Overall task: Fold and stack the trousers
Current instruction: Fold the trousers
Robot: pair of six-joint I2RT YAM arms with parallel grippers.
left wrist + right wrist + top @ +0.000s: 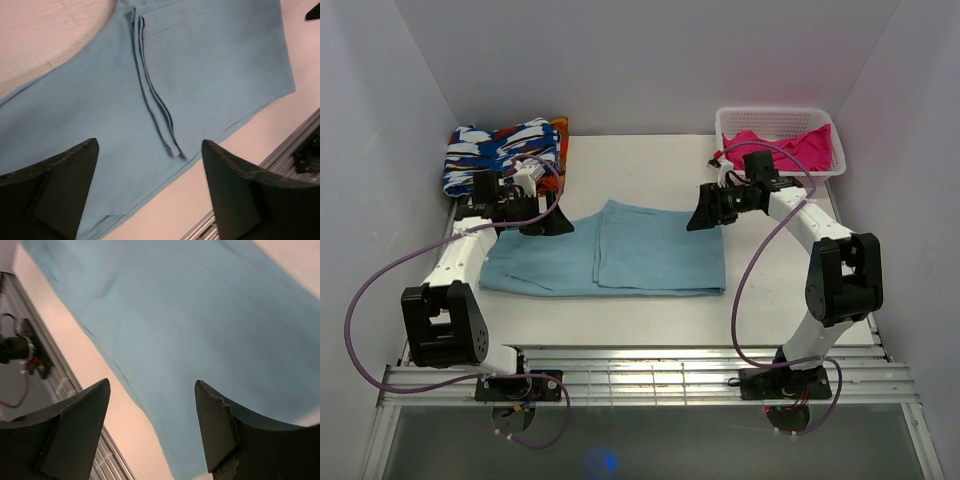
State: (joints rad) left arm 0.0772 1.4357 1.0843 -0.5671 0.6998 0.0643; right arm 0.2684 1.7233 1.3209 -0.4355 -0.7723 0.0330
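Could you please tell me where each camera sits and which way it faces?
Top external: above and behind the arms, looking down on the table; both arms, the left gripper and the right gripper show.
Left wrist: on the left arm's wrist, looking down at the trousers' fold; its open fingers show.
Right wrist: on the right arm's wrist, looking down at trousers and table edge; its open fingers show.
Shared: all three see the trousers.

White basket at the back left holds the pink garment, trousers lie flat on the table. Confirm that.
Wrong side: the white basket sits at the back right, as the top external view shows. It does hold the pink garment, and the trousers lie flat on the table.
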